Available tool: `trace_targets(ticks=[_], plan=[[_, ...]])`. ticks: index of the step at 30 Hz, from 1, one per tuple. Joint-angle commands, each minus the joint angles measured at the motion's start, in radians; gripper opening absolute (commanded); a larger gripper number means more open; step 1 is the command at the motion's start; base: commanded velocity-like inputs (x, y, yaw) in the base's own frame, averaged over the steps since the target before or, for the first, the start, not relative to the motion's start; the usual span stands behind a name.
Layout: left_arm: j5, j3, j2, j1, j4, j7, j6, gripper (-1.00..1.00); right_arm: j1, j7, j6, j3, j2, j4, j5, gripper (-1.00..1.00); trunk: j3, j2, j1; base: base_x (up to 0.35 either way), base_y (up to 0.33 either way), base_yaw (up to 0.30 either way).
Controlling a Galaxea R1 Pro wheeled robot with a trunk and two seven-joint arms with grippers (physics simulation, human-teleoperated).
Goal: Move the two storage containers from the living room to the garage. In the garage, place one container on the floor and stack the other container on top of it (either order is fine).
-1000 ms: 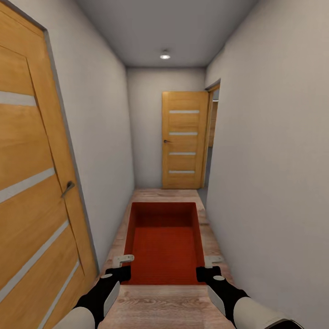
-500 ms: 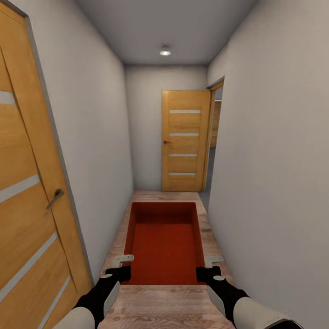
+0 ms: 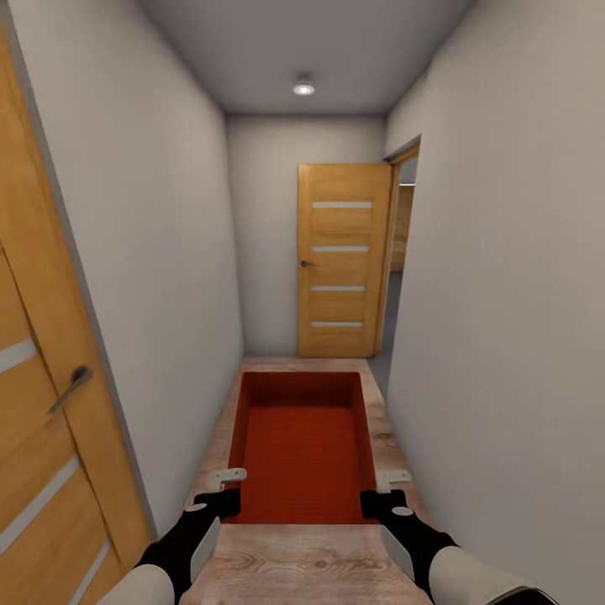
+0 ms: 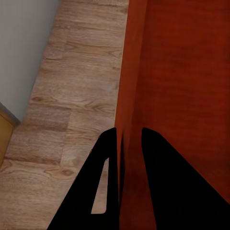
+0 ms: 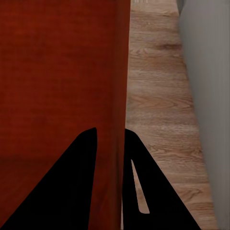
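A red-orange storage container [image 3: 302, 445] hangs lengthwise in front of me above the wood-plank floor of a narrow hallway. My left gripper [image 3: 225, 487] is shut on its near left wall, my right gripper [image 3: 388, 489] on its near right wall. In the left wrist view the left gripper [image 4: 128, 132] pinches the thin wall of the container [image 4: 182, 72] between its black fingers. The right wrist view has the right gripper [image 5: 110, 130] clamped the same way on the container [image 5: 57, 62]. The garage and living room are out of view.
White walls stand close on both sides. A shut wooden door [image 3: 42, 403] with a lever handle [image 3: 71, 386] is near on the left. At the hall's end a wooden door [image 3: 343, 260] stands beside a doorway [image 3: 403, 218] on the right. Plank floor [image 3: 302, 563] runs ahead.
The view has moved forward along the hallway: the left door slides off the picture's edge and the far door looms slightly larger. Both grippers hold the container as before.
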Motion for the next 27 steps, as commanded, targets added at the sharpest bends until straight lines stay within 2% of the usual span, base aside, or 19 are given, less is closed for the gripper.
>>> trace_targets(ticks=[1, 27], plan=[[-0.019, 0.039, 0.021, 0.0, -0.008, 0.02, 0.007, -1.0, 0.0, -0.005, -0.005, -0.017, -0.001, 0.003, -0.014, -1.0, 0.0, -0.001, 0.001, 0.323, 0.0, 0.0], [-0.019, 0.039, 0.022, 0.0, -0.008, 0.02, 0.007, -1.0, 0.0, -0.005, -0.005, -0.017, -0.001, 0.003, -0.014, -1.0, 0.0, -0.001, 0.001, 0.323, 0.0, 0.0]])
